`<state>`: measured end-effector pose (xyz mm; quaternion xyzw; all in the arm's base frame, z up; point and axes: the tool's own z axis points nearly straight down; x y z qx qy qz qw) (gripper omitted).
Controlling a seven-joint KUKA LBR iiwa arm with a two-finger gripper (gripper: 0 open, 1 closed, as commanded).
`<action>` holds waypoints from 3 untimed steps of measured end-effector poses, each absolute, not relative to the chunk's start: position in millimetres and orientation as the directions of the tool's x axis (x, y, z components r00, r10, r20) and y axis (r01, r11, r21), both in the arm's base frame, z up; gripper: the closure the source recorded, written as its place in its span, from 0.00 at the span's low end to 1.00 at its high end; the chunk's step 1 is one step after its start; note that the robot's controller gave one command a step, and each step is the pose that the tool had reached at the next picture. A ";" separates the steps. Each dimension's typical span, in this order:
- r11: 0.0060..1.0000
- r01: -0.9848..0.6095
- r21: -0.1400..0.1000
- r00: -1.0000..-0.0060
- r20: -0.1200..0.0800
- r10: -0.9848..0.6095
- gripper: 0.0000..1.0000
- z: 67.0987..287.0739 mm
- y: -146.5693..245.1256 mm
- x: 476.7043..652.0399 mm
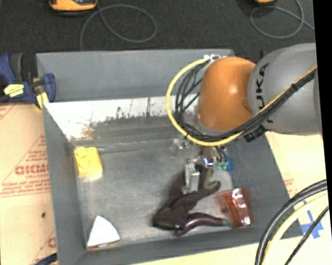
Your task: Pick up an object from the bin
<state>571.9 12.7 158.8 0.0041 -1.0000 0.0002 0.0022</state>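
My gripper (201, 183) hangs below the arm's orange cover, low in the bin's right half. Its two fingers stand apart, so it is open. Their tips are at the upper end of a dark maroon hand tool with curved handles, which slants down-left toward the bin's near side. I cannot tell whether the tips touch it. A red see-through packet (236, 207) lies just right of the gripper, against the right wall.
A yellow block (88, 162) rests near the left wall. A white wedge (102, 232) sits in the near left corner. The arm and its cables cover the bin's far right part.
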 end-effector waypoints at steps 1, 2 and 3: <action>1.000 -0.008 0.000 -1.000 -0.002 -0.008 0.00 162.8 12.8 572.8; 1.000 0.001 -0.001 -1.000 0.002 0.001 1.00 76.5 -14.4 578.3; 1.000 0.001 -0.001 -1.000 0.002 0.001 1.00 76.6 -14.4 578.3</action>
